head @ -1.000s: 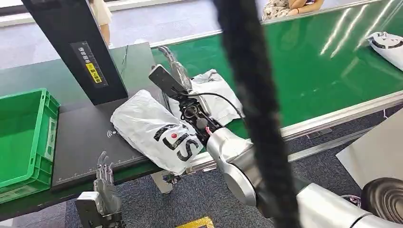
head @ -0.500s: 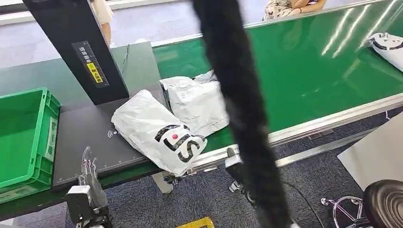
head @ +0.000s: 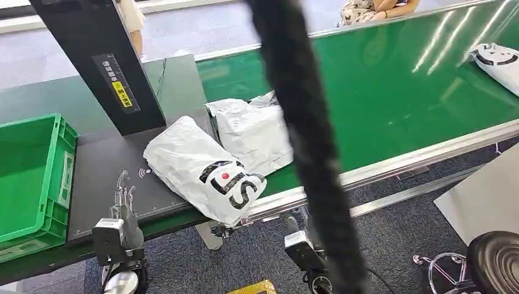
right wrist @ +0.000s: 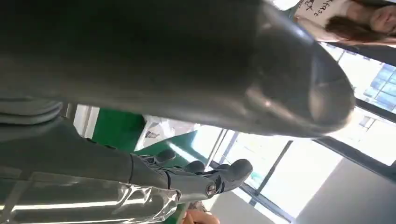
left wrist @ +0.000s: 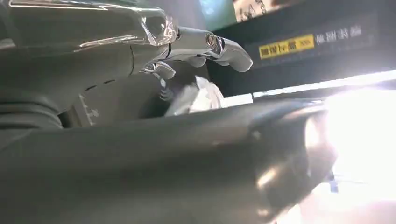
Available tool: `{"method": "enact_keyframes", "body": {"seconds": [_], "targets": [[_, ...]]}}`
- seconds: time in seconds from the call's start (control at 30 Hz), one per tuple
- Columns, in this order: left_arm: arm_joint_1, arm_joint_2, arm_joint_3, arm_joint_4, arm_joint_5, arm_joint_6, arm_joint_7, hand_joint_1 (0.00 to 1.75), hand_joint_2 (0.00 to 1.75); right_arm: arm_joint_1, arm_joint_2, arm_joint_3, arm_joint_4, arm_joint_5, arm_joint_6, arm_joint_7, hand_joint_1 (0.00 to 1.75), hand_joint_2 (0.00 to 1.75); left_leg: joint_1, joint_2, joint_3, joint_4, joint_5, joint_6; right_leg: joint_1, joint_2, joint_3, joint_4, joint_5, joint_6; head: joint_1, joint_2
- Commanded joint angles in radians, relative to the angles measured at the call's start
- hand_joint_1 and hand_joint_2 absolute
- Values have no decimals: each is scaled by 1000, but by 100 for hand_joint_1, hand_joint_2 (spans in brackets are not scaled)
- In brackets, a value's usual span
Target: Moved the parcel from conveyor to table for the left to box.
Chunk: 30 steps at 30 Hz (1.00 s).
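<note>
The white parcel (head: 202, 168) with a black and red logo lies on the dark table mat (head: 107, 177), its printed end hanging over the front edge. My left hand (head: 125, 205) stands just in front of that edge, left of the parcel, fingers (left wrist: 205, 44) spread and holding nothing. A corner of the parcel (left wrist: 196, 95) shows past them in the left wrist view. My right hand (head: 295, 236) hangs low, below the conveyor's rail, with its fingers (right wrist: 201, 175) stretched out and nothing in them.
A second pale parcel (head: 254, 131) lies on the green conveyor (head: 398, 92) beside the first. Another parcel (head: 499, 58) rides at the far right. A green crate (head: 30, 177) stands left. A black scanner post (head: 98, 61) rises behind the mat. A thick black cable (head: 300, 141) crosses the head view. People stand beyond the conveyor.
My right arm has let go of the parcel and dropped below the conveyor's edge. My left hand has risen a little toward the table's front. The parcel stays put.
</note>
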Motion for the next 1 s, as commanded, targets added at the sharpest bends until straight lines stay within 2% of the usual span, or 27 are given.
{"method": "enact_keyframes", "body": {"seconds": [0.03, 0.5, 0.53, 0.7, 0.73, 0.87, 0.93, 0.97, 1.0], "targets": [[-99, 5, -48, 123, -39, 20, 31, 0, 0, -15, 41, -8, 1, 14, 34, 6, 0, 0, 0, 0, 1, -1, 0, 0, 0, 0, 2, -1, 0, 0, 0, 0], [-96, 6, -47, 125, -40, 20, 31, 0, 0, -12, 41, -9, 1, 15, 35, 4, 0, 0, 0, 1, 2, -1, 0, 0, 0, 0, 2, -1, 0, 0, 0, 0], [-110, 10, -62, 133, -82, 61, 37, 0, 0, -12, 45, -13, 1, 17, 42, -2, 0, 0, 0, 1, 1, 0, 0, 0, 0, 0, 1, -1, 0, 0, 0, 0], [-314, 20, -112, 270, -297, 210, 172, 0, 0, -17, 71, -34, -9, 37, 76, -5, 0, 0, 0, -2, -2, 1, 1, 0, 1, -2, -1, 0, 0, 0, 0, 0], [-358, 29, -161, 312, -396, 255, 213, 0, 0, -8, 75, -39, -18, 38, 81, -2, 0, 0, 0, -2, -1, 1, 1, 0, 1, -2, 0, 1, 0, 0, 0, 0], [-496, -1, -249, 424, -667, 267, 372, 0, 0, 5, 96, -87, -42, 33, 130, -7, 0, 0, 0, -4, -1, 1, 1, 0, 0, -4, 1, 1, 0, 0, 0, 0], [-541, -26, -329, 452, -823, 305, 461, 0, 0, 1, 111, -101, -47, 39, 151, -8, 0, 0, 0, -4, -1, 1, 2, 0, 0, -3, 0, 0, 0, 0, 0, 0], [-568, -45, -406, 466, -957, 335, 543, 0, 0, 2, 122, -108, -55, 42, 168, -6, 0, 0, 0, -4, -1, 2, 1, 0, 0, -4, 1, 0, 0, 0, 0, 0], [-619, -77, -561, 494, -1149, 325, 639, 0, 0, 4, 132, -111, -66, 47, 185, -3, 0, 0, 0, -4, -1, 2, 1, 0, 0, -4, 0, 1, 0, 0, 0, 0]]}}
